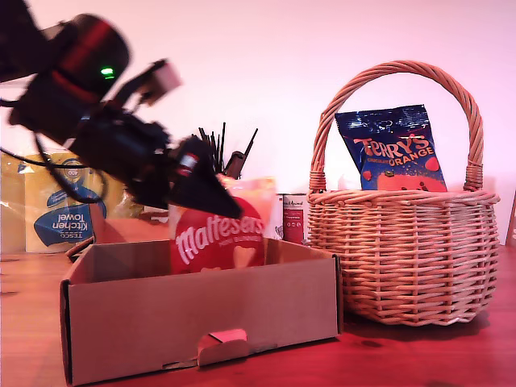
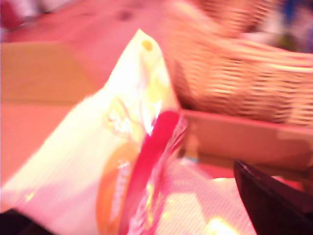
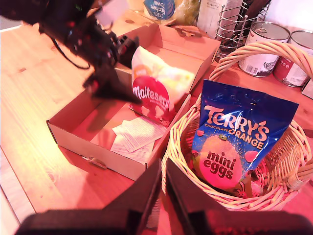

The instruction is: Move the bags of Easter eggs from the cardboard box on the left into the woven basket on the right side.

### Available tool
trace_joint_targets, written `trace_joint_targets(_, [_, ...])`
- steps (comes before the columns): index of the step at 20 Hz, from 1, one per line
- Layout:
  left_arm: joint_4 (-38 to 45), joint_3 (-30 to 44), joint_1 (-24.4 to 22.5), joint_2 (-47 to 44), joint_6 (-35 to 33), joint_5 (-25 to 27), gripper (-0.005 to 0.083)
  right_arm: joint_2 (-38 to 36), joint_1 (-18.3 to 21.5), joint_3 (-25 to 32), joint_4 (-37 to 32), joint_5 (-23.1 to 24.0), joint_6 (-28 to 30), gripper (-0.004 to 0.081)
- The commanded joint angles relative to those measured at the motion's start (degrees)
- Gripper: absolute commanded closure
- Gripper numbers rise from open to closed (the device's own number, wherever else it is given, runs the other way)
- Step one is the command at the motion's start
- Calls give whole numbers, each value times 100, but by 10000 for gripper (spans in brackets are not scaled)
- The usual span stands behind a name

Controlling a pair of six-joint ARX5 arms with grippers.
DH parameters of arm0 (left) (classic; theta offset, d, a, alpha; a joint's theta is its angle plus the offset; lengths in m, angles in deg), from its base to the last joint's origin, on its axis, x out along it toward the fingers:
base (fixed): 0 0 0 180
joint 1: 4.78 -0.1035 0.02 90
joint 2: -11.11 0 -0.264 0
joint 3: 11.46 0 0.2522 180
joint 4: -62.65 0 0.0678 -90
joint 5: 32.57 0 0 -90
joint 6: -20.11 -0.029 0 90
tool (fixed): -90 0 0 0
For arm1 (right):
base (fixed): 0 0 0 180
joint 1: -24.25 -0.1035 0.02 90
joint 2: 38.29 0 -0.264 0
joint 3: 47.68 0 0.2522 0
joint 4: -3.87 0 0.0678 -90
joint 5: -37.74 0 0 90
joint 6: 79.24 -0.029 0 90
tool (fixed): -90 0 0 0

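The first claw (image 1: 211, 193) is closed on the Maltesers bag (image 1: 216, 239), held upright in the cardboard box (image 1: 201, 322), and the bag should be carried high over the woven basket (image 1: 403, 254) rim, while the second claw (image 3: 163, 182) is nearly closed, holding nothing.

A Terry's Orange bag (image 3: 238, 142) stands in the woven basket (image 3: 178, 147); a Maltesers bag (image 3: 156, 88) stands in the cardboard box (image 3: 93, 142).

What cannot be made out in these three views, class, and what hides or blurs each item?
- Cardboard box floor: exterior view, front wall hides it.
- Maltesers bag lettering: first wrist view, motion blur.
- Woven basket bottom: second wrist view, Terry's Orange bag covers it.
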Motion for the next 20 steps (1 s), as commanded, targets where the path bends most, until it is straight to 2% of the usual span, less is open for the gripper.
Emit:
trace_joint_targets(1, [70, 4, 0, 476, -20, 92, -4, -11, -24, 90, -46, -9, 33, 783])
trace_joint_targets(3, [243, 4, 28, 778, -170, 420, 30, -11, -24, 90, -42, -11, 31, 783])
trace_joint_targets(5, [433, 4, 26, 977, -179, 647, 140, -11, -24, 90, -42, -11, 28, 783])
trace_joint_targets(8, [494, 0, 22, 1045, -232, 756, 459, -11, -24, 90, -42, -11, 7, 783])
trace_joint_targets(10, [566, -9, 22, 1029, -229, 756, 616, -11, -24, 90, -39, -11, -11, 783])
trace_joint_targets(16, [629, -118, 26, 789, -151, 748, 735, -11, -24, 90, -42, -9, -11, 783])
trace_joint_targets(20, [232, -120, 26, -68, -57, 570, 756, -11, -24, 90, -37, 0, -9, 783])
